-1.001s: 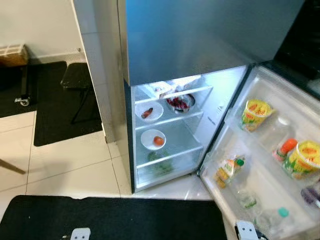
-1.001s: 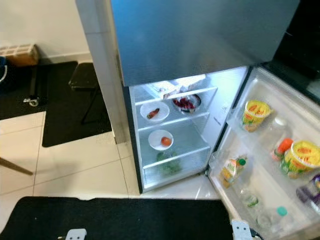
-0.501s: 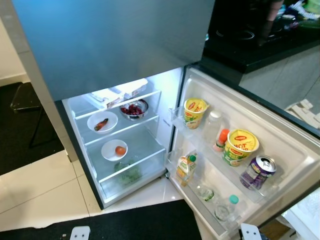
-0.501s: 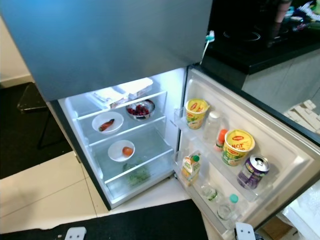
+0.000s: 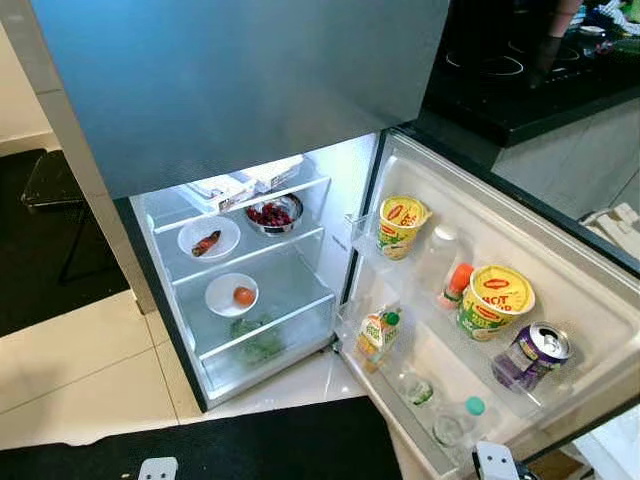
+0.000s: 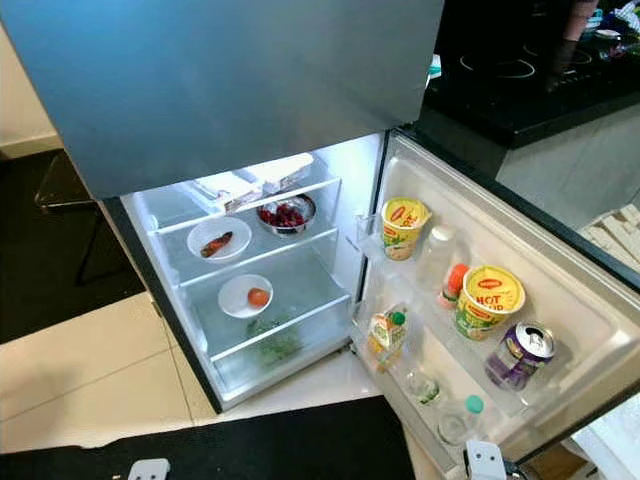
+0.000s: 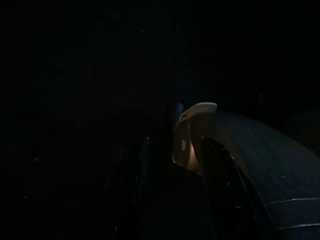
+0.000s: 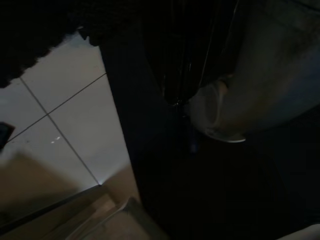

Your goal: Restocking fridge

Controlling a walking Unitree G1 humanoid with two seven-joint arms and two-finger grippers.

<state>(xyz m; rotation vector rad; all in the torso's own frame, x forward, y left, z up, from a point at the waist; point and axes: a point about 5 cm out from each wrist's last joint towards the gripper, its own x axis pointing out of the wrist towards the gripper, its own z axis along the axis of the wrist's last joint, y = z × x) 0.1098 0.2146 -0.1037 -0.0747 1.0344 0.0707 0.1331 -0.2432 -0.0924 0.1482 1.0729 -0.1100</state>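
At the bottom edge of the left eye view sit two small pale grey, boxy robot parts (image 5: 158, 468), one lower left, one lower right, each with tiny dark holes. The left wrist view, very dark, shows a curved cream shell (image 7: 192, 135) beside black ribbed shapes.

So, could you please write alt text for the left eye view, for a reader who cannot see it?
An open fridge seen from above: lit shelves hold a plate with a tomato, a bowl of red fruit and leafy greens. Its door swings right, holding two yellow noodle cups, bottles and a purple can.
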